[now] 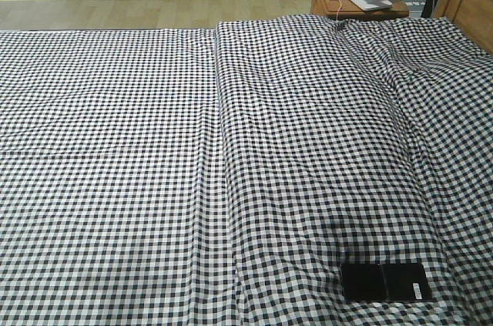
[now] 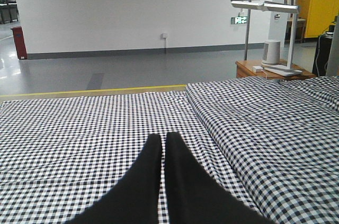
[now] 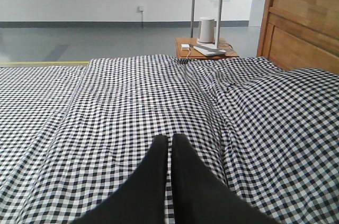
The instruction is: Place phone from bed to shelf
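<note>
Both end effectors have their fingers pressed together with nothing between them: the left end effector [image 2: 162, 142] points out over the bed [image 1: 154, 149] and the right end effector [image 3: 170, 142] does likewise, each empty above the check sheet; the phone [image 1: 384, 281] lies flat near the bed's front right corner in the front view, its two glossy panels side by side, well apart from the nightstand [image 1: 358, 1] at the far edge; neither wrist view shows it, so it probably lies below where both cameras look. The step in hand looks like the reach toward the phone, not yet begun in earnest; the right arm seems the better choice, since the phone is on that side; its fingers would need to part first, then come down across the narrow width, because a thin slab lying flush on soft cloth gives little to bite on; pressing a finger into the mattress should help get under an edge, and the glossy face may slip in a corner pinch. The shelf cannot be picked out with certainty; a panelled wooden piece [image 3: 302, 28] at the right is cut off by the frame, and whether it belongs to the shelf cannot be told; the arms themselves do not appear in the front view.
</note>
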### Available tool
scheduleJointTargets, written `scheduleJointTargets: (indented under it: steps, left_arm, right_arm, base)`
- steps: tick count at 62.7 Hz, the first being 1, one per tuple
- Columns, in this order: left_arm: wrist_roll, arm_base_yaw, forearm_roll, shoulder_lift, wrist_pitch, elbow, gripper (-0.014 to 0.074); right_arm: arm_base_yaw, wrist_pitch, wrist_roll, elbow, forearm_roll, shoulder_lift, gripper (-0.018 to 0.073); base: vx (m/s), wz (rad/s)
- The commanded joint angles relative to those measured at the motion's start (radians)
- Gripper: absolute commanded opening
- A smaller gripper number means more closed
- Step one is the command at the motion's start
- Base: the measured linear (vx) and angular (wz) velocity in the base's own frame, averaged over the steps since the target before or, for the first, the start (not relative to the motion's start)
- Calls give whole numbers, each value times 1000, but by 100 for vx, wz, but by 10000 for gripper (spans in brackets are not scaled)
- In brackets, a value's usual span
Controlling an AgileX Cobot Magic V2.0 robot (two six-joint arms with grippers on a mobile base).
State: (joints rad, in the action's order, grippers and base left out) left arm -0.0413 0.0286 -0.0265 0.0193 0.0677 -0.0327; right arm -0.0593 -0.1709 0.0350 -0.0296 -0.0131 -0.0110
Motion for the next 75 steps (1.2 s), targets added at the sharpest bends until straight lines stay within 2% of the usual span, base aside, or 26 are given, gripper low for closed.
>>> scheduleJointTargets:
  steps: [1, 75]
  left_arm:
    - [9, 5, -11, 6, -74, 25, 1]
    - [9, 5, -11, 6, -74, 25, 1]
  right_arm:
    - [-4, 69, 6, -7, 5, -13, -5]
    - [-4, 71, 6, -7, 5, -13, -5]
  base:
    - [0, 0]
    - [0, 0]
